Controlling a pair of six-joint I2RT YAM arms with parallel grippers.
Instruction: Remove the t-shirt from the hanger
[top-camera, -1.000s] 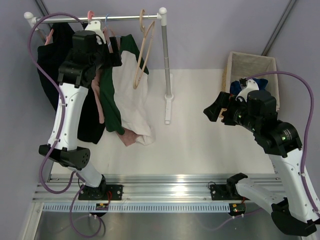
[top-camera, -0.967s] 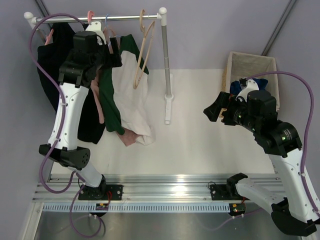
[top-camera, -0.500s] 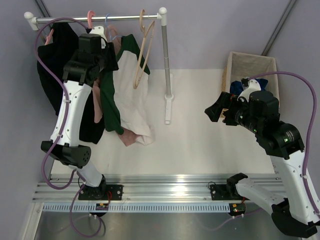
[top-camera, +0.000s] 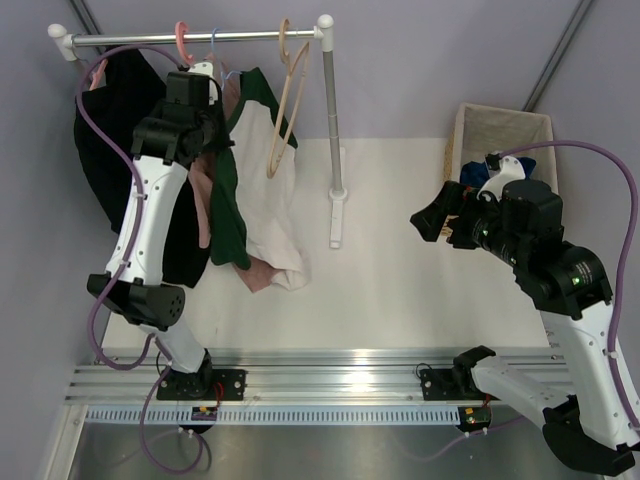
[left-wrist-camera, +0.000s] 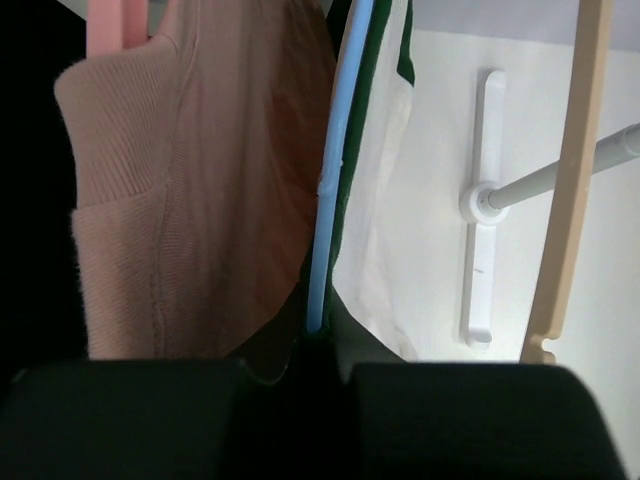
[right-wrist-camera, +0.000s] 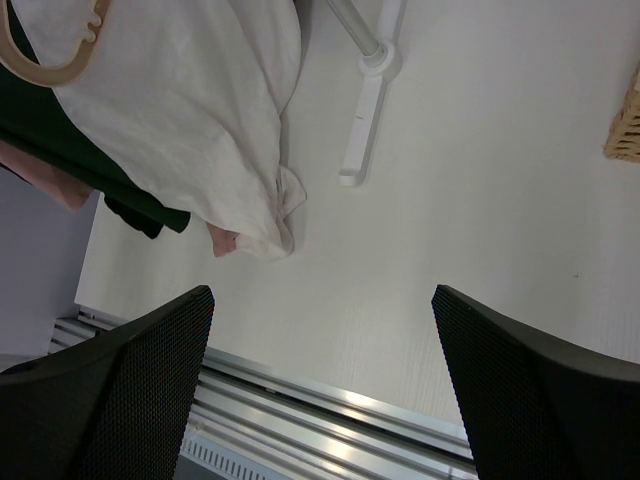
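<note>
Light-blue hanger (left-wrist-camera: 335, 170) pinched in left gripper (left-wrist-camera: 298, 365) jaws, left arm (top-camera: 150, 200) lowered

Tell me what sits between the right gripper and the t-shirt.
Top view: the rack's grey post and white foot stand between the right gripper and the t-shirt; the rest is bare table.

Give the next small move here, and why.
Probably lift the hanger off the rail with the left gripper. The right gripper is open and well clear of the cloth, while the left gripper grips the hanger wire, seemingly to lift it off the rail.
</note>
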